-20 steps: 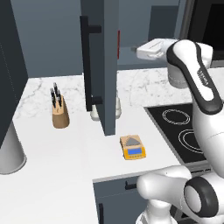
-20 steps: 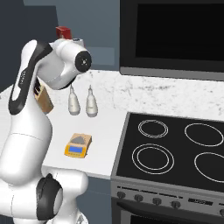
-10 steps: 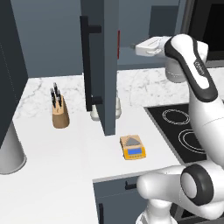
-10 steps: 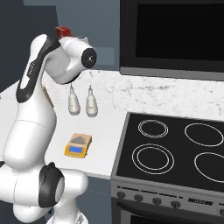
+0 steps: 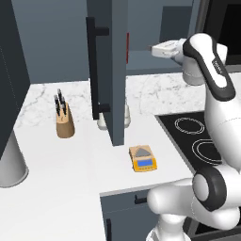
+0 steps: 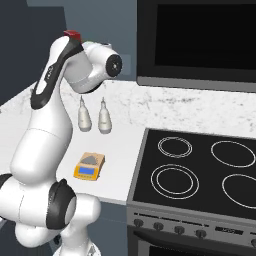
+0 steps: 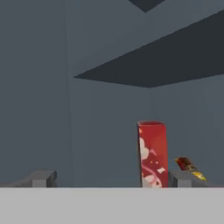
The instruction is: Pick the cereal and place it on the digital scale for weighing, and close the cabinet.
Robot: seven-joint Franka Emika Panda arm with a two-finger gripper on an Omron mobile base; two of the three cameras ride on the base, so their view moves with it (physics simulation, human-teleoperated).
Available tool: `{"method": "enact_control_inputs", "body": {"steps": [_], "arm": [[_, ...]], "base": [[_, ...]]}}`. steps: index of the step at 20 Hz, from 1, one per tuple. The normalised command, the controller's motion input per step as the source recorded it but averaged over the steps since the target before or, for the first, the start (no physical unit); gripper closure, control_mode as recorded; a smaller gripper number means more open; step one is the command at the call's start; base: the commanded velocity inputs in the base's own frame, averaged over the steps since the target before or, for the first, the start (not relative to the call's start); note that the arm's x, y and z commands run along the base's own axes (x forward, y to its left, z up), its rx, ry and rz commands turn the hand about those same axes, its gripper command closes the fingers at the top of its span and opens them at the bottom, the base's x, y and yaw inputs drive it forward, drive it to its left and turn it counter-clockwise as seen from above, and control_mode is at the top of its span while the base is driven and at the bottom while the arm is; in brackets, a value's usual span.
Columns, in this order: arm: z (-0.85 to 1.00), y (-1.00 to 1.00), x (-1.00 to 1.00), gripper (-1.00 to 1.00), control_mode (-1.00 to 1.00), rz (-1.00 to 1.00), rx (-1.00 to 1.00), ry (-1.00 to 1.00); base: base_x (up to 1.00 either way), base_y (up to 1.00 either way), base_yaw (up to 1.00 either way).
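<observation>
The cereal is standing upright inside the cabinet, seen from the hand camera as a tall narrow red box, long axis vertical, pale picture on the face angled toward the camera. It sits off to the right of the gripper line, close to the right fingertip, with a small red-and-yellow thing lying tilted just beyond it. Can't tell what that one is.

What changed over the last second: the arm has lifted and swung its hand up toward the open cabinet, so the hand now sits higher in both base views than it did a moment ago. Nothing on the worktop moved. To me that reads as the reach phase, lining up on the box before any grab.

Jaws are spread wide apart, nothing between them. They'd need to shift right to straddle the box, I reckon.

The digital scale sits bare on the worktop near the front edge, in front of the open door, with the knife block well to its left and two pale bottles behind it. Cabinet door is still swung out, bar handle facing us, so both halves of the job are not yet done.
</observation>
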Motion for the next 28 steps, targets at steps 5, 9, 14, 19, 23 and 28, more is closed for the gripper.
{"method": "enact_control_inputs", "body": {"steps": [5,9,14,19,23,28], "arm": [[0.0,-0.2,0.2,-1.0,-1.0,0.0,0.02,0.02],[0.0,0.0,0.35,-1.0,-1.0,0.0,0.0,0.01],[0.0,0.0,0.46,-1.0,-1.0,0.0,0.0,0.03],[0.0,0.07,0.47,-1.0,-1.0,-0.01,-0.01,0.04],[0.0,0.3,0.5,-1.0,-1.0,-0.04,-0.06,0.05],[0.0,0.24,0.35,-1.0,-1.0,-0.02,-0.05,0.02]], "base": [[0.0,0.0,0.0],[0.0,0.0,0.0],[0.0,0.0,0.0],[0.0,0.0,0.0],[0.0,0.0,0.0],[0.0,0.0,0.0]]}}
